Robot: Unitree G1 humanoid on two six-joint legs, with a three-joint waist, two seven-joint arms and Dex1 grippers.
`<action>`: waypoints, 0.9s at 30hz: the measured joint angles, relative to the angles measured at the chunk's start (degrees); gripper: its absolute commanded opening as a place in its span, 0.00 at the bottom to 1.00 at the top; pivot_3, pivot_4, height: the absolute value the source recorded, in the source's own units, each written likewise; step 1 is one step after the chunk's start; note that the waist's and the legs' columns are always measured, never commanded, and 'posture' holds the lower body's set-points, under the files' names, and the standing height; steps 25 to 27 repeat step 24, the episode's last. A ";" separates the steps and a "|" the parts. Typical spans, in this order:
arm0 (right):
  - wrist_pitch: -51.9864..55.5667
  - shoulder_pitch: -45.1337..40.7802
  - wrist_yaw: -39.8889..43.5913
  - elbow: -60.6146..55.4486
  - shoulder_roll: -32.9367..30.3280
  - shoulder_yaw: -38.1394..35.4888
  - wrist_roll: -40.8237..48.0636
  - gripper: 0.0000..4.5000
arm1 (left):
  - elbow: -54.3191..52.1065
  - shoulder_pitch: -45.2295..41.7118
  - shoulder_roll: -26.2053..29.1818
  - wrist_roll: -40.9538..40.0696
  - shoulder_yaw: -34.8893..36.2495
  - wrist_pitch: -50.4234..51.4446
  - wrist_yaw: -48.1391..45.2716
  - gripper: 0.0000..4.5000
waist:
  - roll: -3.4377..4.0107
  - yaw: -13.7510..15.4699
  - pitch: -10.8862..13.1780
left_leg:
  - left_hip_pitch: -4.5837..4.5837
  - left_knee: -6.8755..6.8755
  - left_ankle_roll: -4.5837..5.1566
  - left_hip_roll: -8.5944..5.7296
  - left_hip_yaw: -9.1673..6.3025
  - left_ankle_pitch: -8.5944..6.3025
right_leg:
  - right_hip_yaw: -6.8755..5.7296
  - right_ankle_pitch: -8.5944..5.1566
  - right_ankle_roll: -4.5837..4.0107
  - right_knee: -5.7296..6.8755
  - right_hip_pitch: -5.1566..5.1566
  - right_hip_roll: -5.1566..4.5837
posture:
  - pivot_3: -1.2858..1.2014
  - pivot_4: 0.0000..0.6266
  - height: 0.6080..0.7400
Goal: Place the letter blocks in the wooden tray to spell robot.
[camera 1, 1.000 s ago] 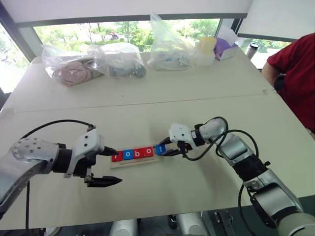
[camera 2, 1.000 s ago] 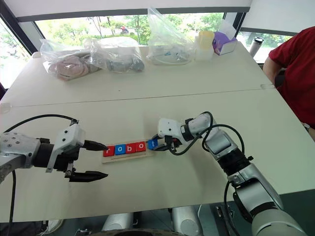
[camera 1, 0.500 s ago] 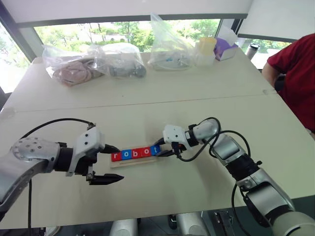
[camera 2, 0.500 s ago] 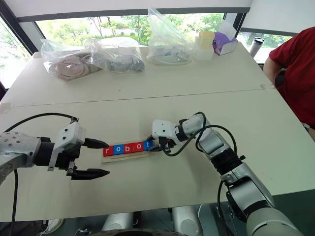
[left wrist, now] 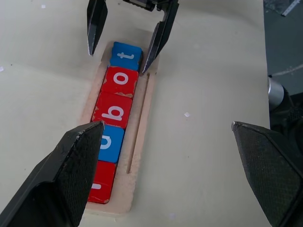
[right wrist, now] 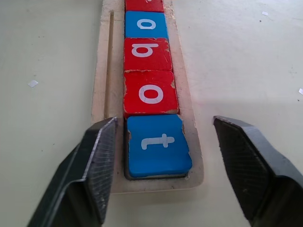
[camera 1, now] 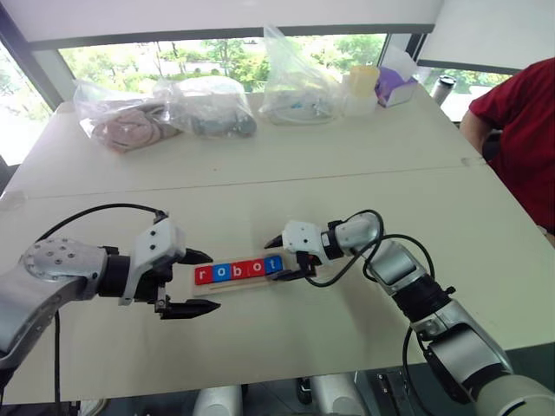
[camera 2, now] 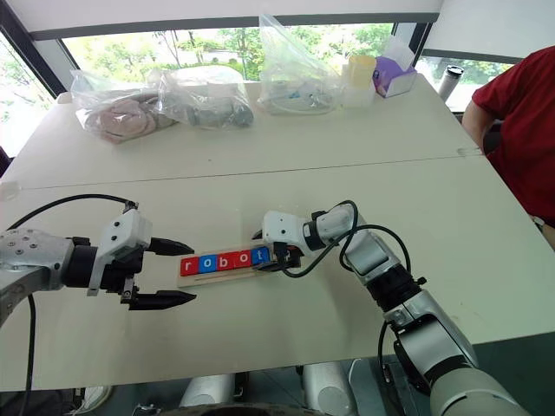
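Right gripper was seen at the end of the wooden tray, its two black fingers spread apart and straddling the blue t tile; nothing was clamped between them. One finger lay just beside the tray's grooved edge, the other stood off the far side of the frame. Left gripper was noted at the opposite end of the tray, jaws wide apart and empty, with one finger overlapping the r tile in the left wrist view.

The letter blocks were recorded lying in one row inside the tray's slot on the table: red r, blue o, red b, red o, blue t. The word was judged spelled, and the step in hand was judged to be release and withdrawal.

For a clean finish, the right fingers should be kept parted and drawn back along the tray's own line or lifted straight up, so that neither the t tile nor the frame is dragged. The finger near the groove was judged the likelier to catch. A slight lean of the t tile could not be ruled out from these views.

Clear plastic bags lay well apart at the table's far edge.
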 measured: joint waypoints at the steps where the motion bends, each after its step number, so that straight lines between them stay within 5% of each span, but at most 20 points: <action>1: 0.08 0.03 0.02 -0.11 -0.12 -0.07 0.06 0.75 | 0.16 -0.10 -0.18 0.17 -0.04 0.00 0.01 1.00 | 0.00 0.02 0.00 | 0.00 0.01 0.00 0.00 0.00 0.00 | 0.00 0.00 -0.01 0.01 0.00 0.00 | 0.52 0.24 1.00; 7: 4.54 2.81 -0.72 -5.76 -3.49 -4.44 2.55 0.75 | 0.69 -0.51 -1.31 -0.50 0.24 0.34 0.58 1.00 | 0.01 0.12 0.01 | -0.03 0.02 0.00 -0.01 -0.01 0.00 | 0.00 -0.01 0.00 0.02 -0.02 -0.02 | 0.52 0.24 1.00; 14: 25.08 12.74 -7.23 -27.19 -8.91 -18.48 13.69 0.75 | 2.98 8.68 -2.51 -0.45 8.20 0.70 2.48 1.00 | 0.02 0.01 0.00 | -0.03 -0.05 0.00 0.02 -0.06 -0.01 | 0.00 -0.17 0.03 0.14 -0.11 -0.01 | 0.52 0.24 1.00; 20: 44.87 29.76 -17.84 -48.04 -10.30 -34.30 24.48 0.75 | 1.02 25.45 -14.21 -1.17 24.93 2.15 8.63 1.00 | -0.04 0.18 -0.04 | -0.03 -0.01 0.01 0.03 -0.08 -0.02 | 0.01 -0.35 0.12 0.08 -0.07 -0.04 | 0.52 0.24 1.00; 27: 48.40 35.54 -21.81 -53.03 -10.19 -36.14 27.85 0.75 | -1.29 28.46 -17.87 -2.70 28.10 2.36 11.58 1.00 | -0.04 0.27 -0.04 | 0.03 0.16 -0.02 0.03 -0.08 -0.03 | 0.01 -0.36 0.08 -0.10 0.08 -0.06 | 0.52 0.24 1.00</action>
